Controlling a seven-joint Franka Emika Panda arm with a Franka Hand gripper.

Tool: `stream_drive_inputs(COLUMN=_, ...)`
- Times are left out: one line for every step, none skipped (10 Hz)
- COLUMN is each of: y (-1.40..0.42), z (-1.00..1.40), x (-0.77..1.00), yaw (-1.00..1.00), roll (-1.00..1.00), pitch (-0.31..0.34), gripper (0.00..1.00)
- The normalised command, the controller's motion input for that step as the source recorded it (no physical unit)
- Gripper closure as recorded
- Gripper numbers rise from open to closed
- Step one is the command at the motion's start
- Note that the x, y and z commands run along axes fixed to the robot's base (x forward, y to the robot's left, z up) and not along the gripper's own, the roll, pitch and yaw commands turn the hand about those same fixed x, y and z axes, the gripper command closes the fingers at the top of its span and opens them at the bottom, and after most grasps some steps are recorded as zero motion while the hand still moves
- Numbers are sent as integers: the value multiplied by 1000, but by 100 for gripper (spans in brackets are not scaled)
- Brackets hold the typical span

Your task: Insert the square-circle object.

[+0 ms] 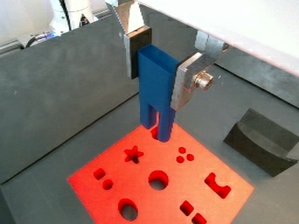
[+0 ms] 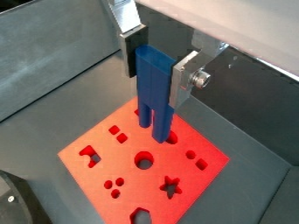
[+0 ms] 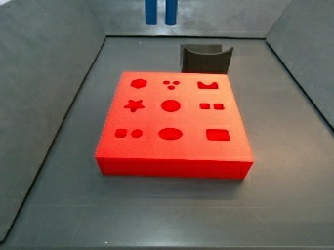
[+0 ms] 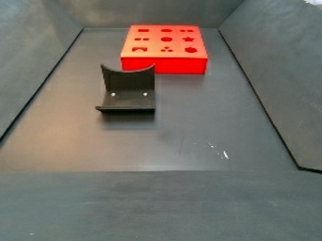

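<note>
Gripper [image 1: 156, 61] clamps the small bright blue two-legged square-circle object [image 1: 156, 92] upright, legs down, held high above the flat red block with shaped holes [image 3: 173, 125], roughly over its middle, presumably for vertical insertion.

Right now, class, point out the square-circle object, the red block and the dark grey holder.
square-circle object [image 1: 155, 83], wrist view, front face between the gripper [image 1: 162, 63] fingers
red block [image 3: 170, 117], side view, top face
dark grey holder [image 4: 126, 90], side view, curved back wall

Even bright light, sharp focus; hand [image 1: 156, 66] above casts soft shadow in wrist views.
</note>
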Motion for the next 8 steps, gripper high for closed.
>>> stream_drive_inputs(y=34, z=0, x=0, yaw=0, roll=0, pitch=3, gripper=100)
stream_drive_inputs(y=0, z=-34, x=0, yaw=0, roll=1, pitch=0, gripper=100)
stream_drive_inputs(y=0, z=0, x=0, yaw=0, roll=0, pitch=4, gripper=100)
stream_drive_inputs(y=0, z=-23, x=-9, yaw=0, roll=59, pitch=0, gripper=100)
stream_drive_inputs(y=0, z=-3, x=14, yaw=0, roll=-11, pitch=0, gripper=100)
stream_drive_inputs(y=-166, z=-346, x=49, yaw=-40, roll=-37, pitch=-60, gripper=100)
stream_drive_inputs(y=-449, z=-546, x=217, yaw=-123, roll=0, pitch=-46, gripper=100)
stream_drive_inputs(y=-526, z=-680, x=323, yaw=-86, roll=0, pitch=-120, gripper=100)
